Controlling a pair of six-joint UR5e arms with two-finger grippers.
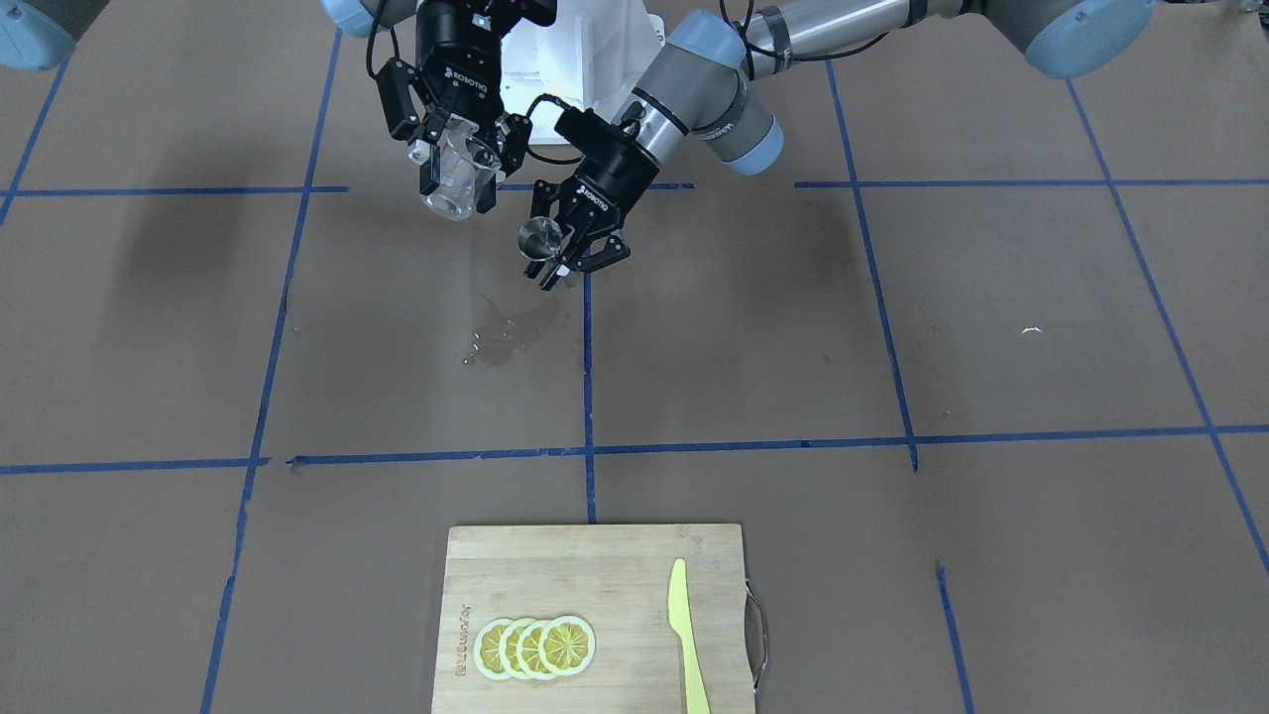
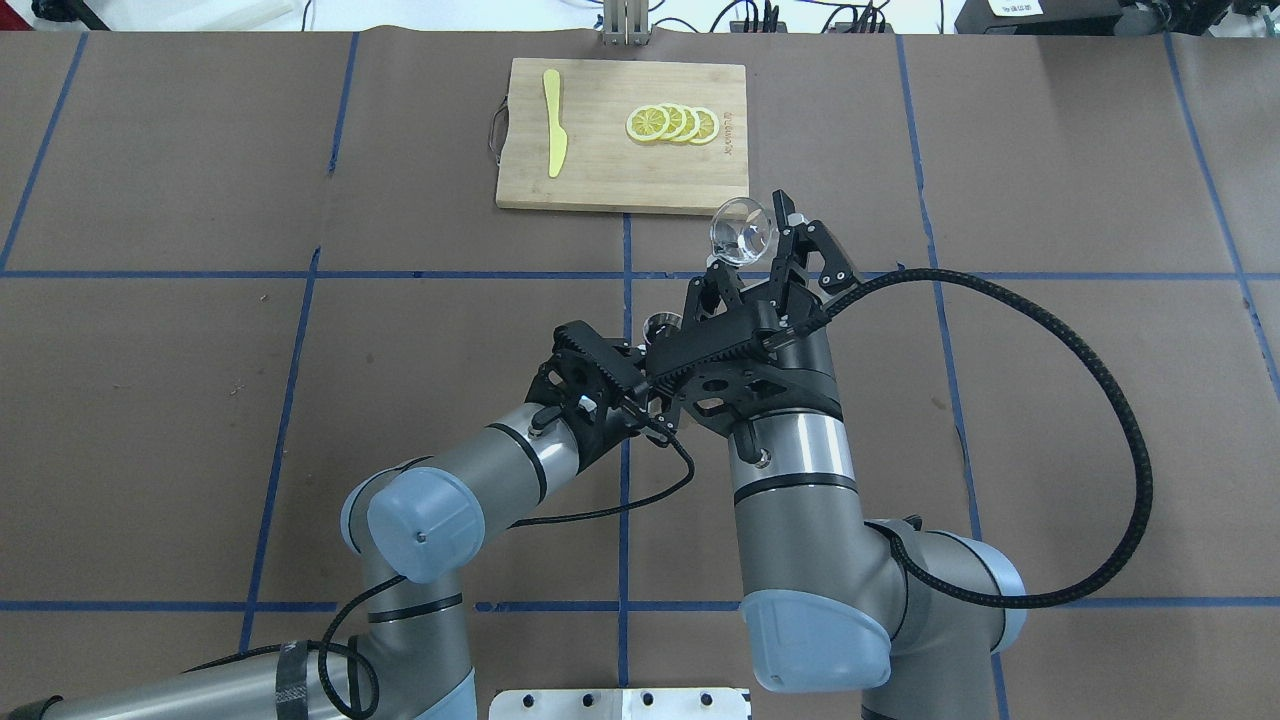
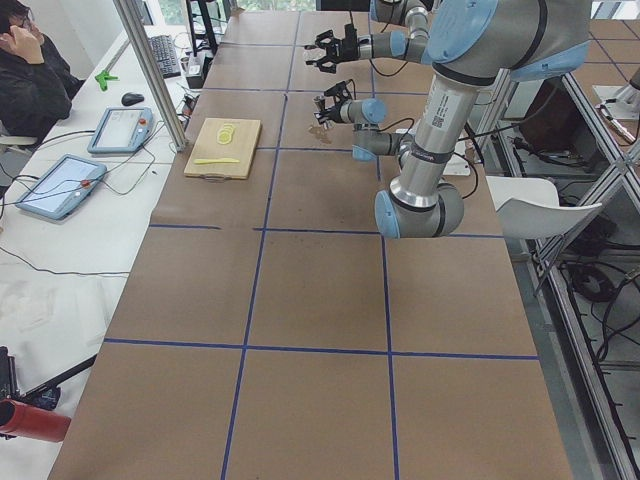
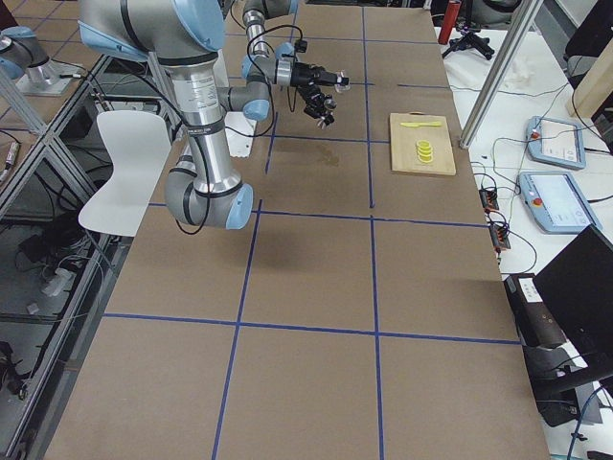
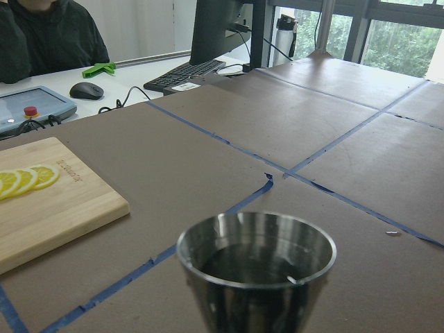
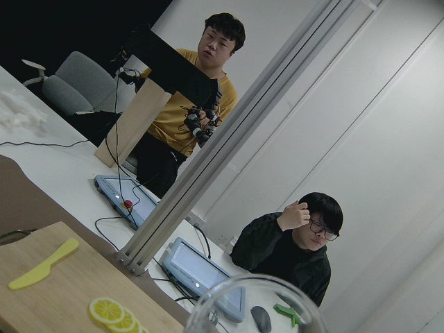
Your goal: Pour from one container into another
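Right arm: raised over mid-table (image 1: 892, 327); right gripper (image 1: 456, 177) clamped on the tilted clear cup (image 1: 451, 198).
Left arm: lower, just beside it; left gripper (image 1: 567, 258) grips the steel jigger (image 1: 540, 238), roughly upright, liquid inside.
Surface: brown paper, blue tape grid, wet patch (image 1: 506, 332) near the grippers.
Far edge: cutting board (image 1: 595, 615) with lemon slices (image 1: 535, 647) and knife (image 1: 684, 635), well apart.
Sides: table runs on past both arms.

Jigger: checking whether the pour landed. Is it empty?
Not empty: the left wrist view shows liquid pooled inside the jigger, below its rim.

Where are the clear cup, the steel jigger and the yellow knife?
clear cup (image 1: 458, 183), front-facing view, its side wall.
steel jigger (image 5: 257, 305), left wrist view, its outer wall.
yellow knife (image 1: 684, 635), front-facing view, its middle.
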